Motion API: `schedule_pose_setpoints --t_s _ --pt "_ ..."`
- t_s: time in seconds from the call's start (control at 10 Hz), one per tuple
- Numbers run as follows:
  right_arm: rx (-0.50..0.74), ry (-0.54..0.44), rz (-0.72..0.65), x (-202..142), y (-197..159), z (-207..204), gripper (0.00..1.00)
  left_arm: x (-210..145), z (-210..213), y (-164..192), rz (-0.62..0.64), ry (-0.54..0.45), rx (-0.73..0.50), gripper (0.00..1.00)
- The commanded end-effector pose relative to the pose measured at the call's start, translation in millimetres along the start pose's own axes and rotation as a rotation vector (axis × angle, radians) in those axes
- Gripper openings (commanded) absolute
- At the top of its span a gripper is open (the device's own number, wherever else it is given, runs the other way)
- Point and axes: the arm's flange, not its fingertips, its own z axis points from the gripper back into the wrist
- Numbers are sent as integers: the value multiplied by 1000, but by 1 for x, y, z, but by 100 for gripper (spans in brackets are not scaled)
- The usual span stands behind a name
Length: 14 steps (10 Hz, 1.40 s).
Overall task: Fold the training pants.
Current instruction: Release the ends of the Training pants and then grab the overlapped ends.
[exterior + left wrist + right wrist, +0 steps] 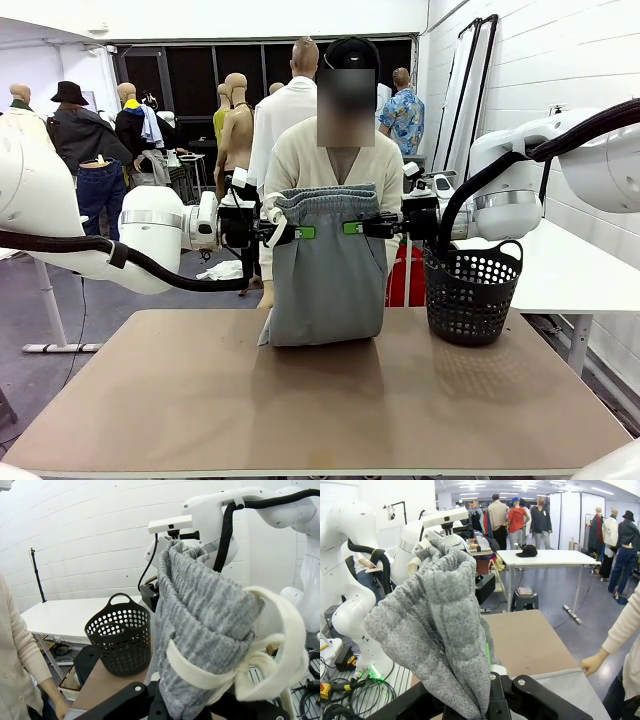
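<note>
The light grey training pants [328, 272] hang upright above the table, stretched by the waistband between both grippers, with the lower end resting bunched on the tabletop [300, 400]. My left gripper [298, 232] is shut on the waistband's left side, where the white drawstring [260, 665] loops. On the right side of the waistband my right gripper [352, 228] is shut. The left wrist view shows the ribbed waistband [200, 605] close up. The same grey fabric [445, 625] bulks over the fingers in the right wrist view.
A black perforated basket [470, 290] stands at the table's far right. Behind the pants a person in a cream cardigan [300, 160] stands at the far edge, one hand [592, 662] on the table. A white table [560, 270] lies to the right.
</note>
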Motion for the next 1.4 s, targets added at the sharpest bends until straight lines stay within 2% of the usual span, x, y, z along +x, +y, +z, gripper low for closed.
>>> schedule_pose_setpoints --t_s 0.0,1.3 --pt "2 -9 4 2 1 -1 0 2 1 -3 0 -18 14 0" --pt "2 -9 4 2 1 -1 0 2 1 -3 0 -18 14 0"
